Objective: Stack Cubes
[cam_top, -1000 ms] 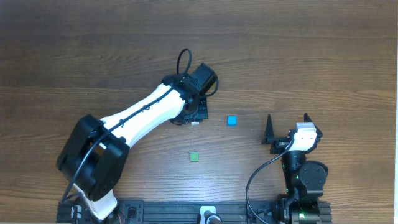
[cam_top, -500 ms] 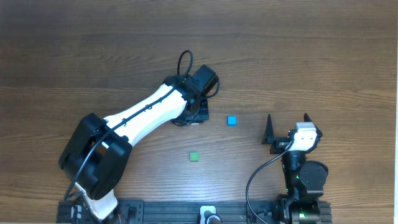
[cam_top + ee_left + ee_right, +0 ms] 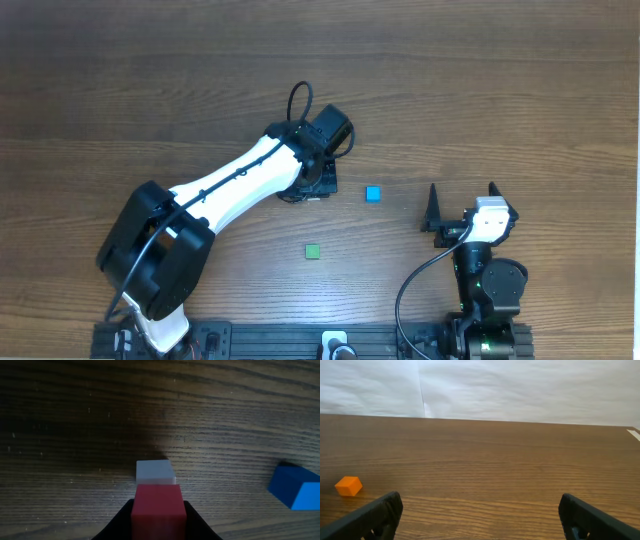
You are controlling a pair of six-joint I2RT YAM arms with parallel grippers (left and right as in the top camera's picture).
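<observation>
My left gripper (image 3: 312,186) sits just left of centre in the top view. Its wrist view shows the fingers pinching a red cube (image 3: 157,505) by two opposite side faces. A white cube (image 3: 155,471) lies on the table (image 3: 500,80) beneath the red one. I cannot tell whether the two touch.

I judge these cubes to be light, stiff and smooth-sided. The grip won't crush them, but an off-centre pinch could let one twist or slip. I'd take each by flat opposite faces, low enough to stay square and high enough that the fingers clear the cube beneath. A stack this small will likely tip at a nudge, so any release should be straight and gentle.

A green cube (image 3: 313,252) lies below the centre of the top view, well apart from the others. A blue cube (image 3: 373,193) lies just right of centre, near the left gripper.

My right gripper (image 3: 462,208) rests at lower right with its fingers spread wide and nothing between them. Its wrist view shows an orange cube (image 3: 348,485) farther off on the table.
</observation>
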